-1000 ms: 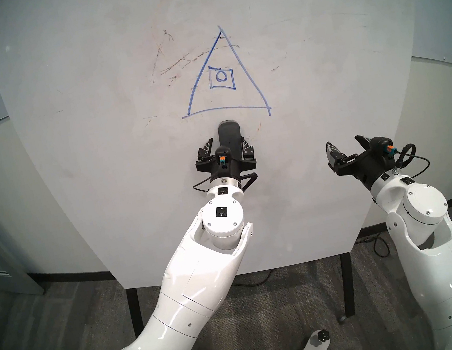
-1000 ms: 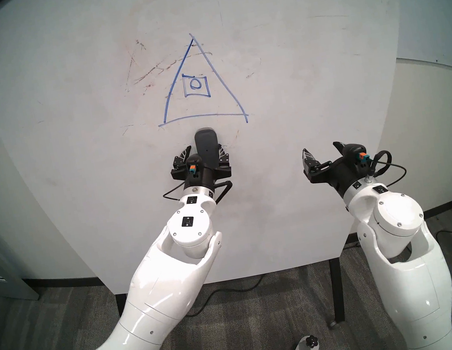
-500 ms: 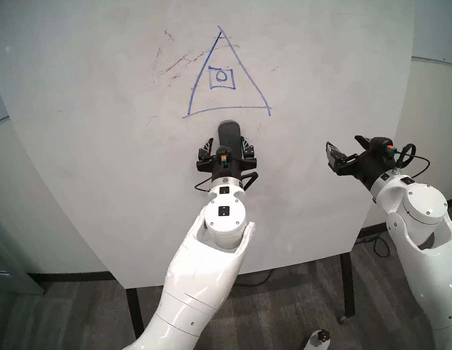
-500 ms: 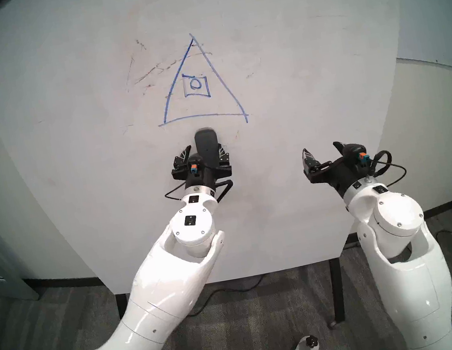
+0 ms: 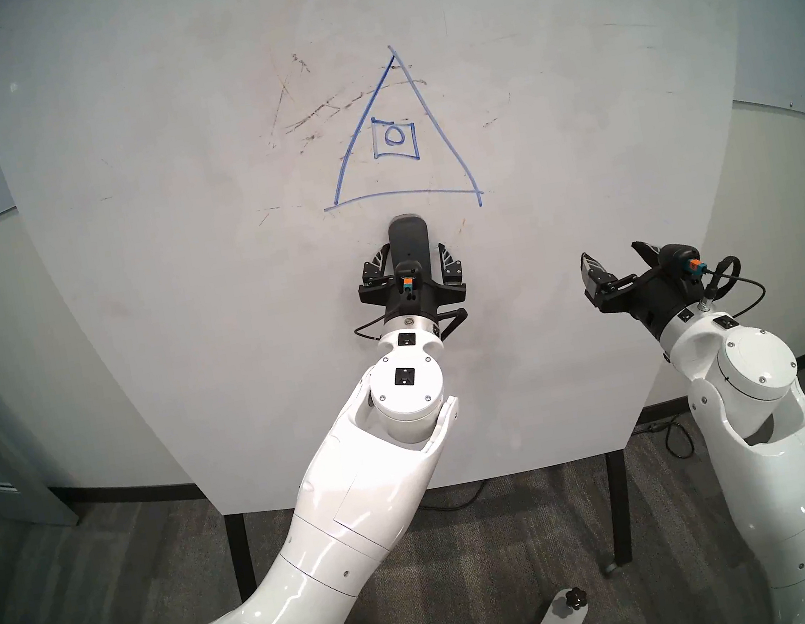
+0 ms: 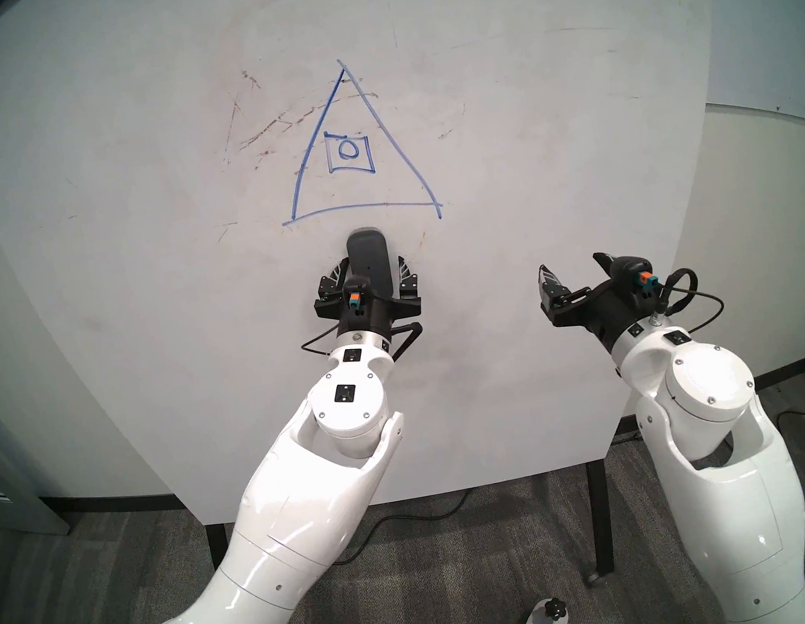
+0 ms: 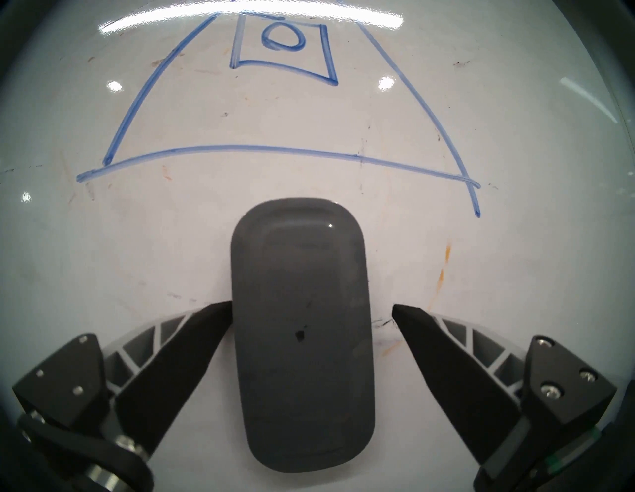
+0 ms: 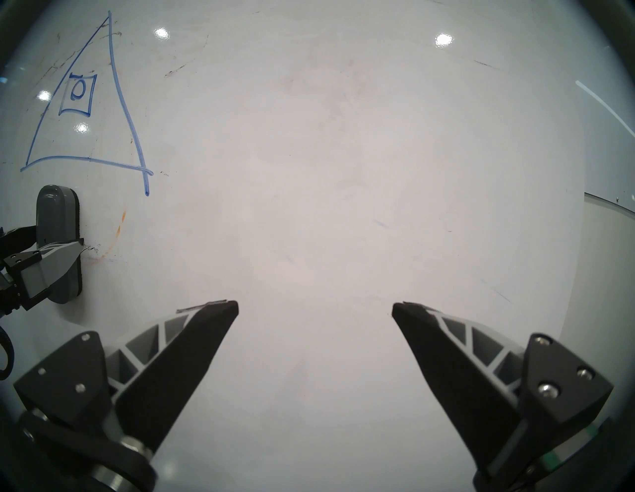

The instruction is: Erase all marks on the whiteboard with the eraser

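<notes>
Though ungripped, eraser (image 7: 302,330) between left hand (image 7: 312,309) fingers.

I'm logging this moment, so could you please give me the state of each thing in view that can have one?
Eraser: flat on the whiteboard, not gripped.
Left hand: open, straddling the eraser; one finger touches it, the other is apart.
Right hand: open, empty.
Blue triangle, with square and circle: intact, unerased.
Dark smudges: not erased.
</notes>
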Available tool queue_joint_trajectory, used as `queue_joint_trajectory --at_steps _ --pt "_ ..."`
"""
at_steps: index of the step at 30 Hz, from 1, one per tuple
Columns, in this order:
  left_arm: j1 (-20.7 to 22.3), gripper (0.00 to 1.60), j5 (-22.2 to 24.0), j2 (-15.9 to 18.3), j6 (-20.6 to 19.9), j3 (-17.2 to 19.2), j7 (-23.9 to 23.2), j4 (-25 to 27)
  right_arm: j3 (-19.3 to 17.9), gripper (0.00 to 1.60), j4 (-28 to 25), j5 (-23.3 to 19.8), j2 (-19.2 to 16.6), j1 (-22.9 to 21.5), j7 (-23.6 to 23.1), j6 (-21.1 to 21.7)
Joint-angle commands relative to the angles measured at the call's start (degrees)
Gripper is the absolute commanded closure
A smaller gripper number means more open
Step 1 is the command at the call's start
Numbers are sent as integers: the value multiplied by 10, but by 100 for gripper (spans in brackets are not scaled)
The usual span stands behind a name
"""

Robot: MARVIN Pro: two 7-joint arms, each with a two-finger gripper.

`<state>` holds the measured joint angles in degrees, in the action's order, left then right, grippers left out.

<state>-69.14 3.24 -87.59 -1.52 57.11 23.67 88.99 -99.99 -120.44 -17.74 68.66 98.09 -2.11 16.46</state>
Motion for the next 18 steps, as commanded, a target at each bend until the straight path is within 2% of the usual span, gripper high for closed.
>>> queue_joint_trajectory --at_steps 1,18 --pt "22 0 -5 -15 -4 3 9 -5 0 0 -11 0 -1 -4 -1 -2" --pt "32 0 -30 -25 -5 1 38 -25 0 0 -11 0 -1 -4 -1 -2"
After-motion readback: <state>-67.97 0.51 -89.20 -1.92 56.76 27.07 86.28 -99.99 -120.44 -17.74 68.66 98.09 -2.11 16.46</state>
